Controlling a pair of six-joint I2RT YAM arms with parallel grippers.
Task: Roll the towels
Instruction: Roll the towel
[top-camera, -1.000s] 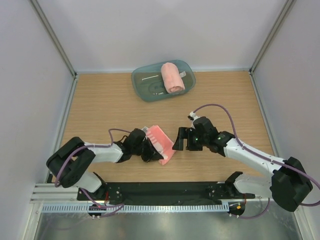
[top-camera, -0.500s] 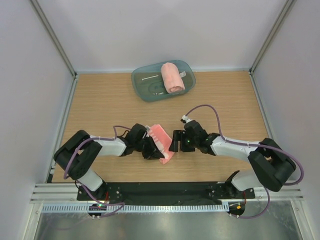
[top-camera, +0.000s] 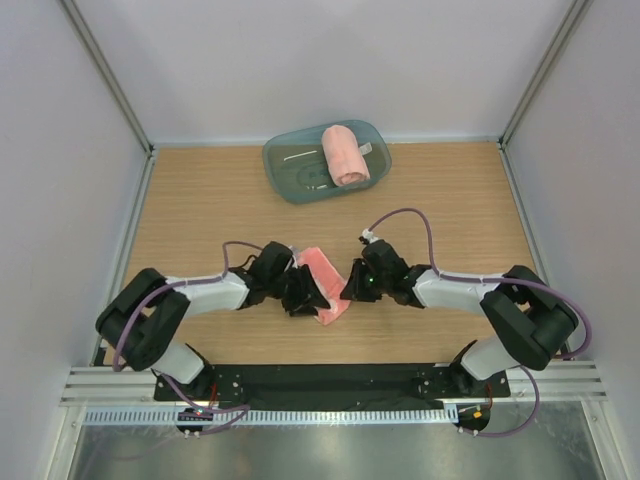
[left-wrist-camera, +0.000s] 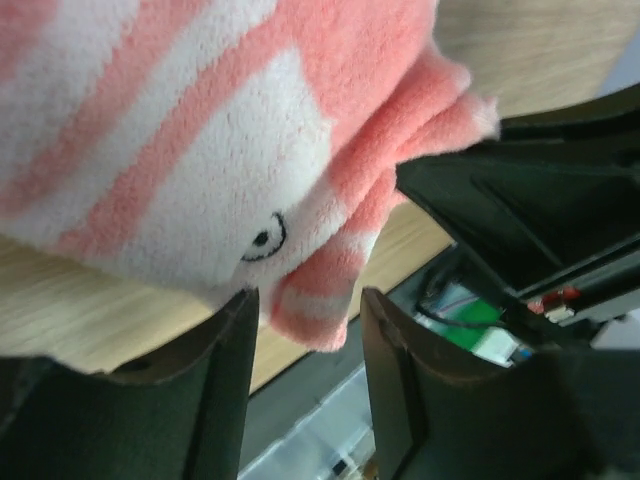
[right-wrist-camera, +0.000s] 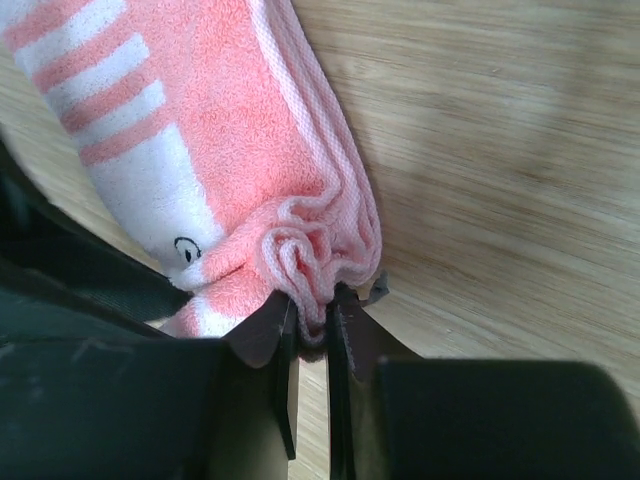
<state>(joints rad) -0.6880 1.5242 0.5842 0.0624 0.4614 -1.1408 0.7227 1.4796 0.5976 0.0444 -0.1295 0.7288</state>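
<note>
A pink-and-white striped towel lies partly rolled on the wooden table between my two grippers. My left gripper is at its left side and stands open. In the left wrist view a loose corner of the towel hangs between the spread fingers of that gripper, gripped by neither. My right gripper is at the roll's right end. The right wrist view shows this gripper shut on the bunched spiral folds of the towel. A second pink towel lies rolled in the tray.
A teal oval tray sits at the back of the table and holds the rolled towel and a few small items. Grey walls close in the table on three sides. A black rail with the arm bases runs along the near edge.
My right gripper moved left to the towel's end and closed on its folds. My left gripper opened and let go of the towel.
</note>
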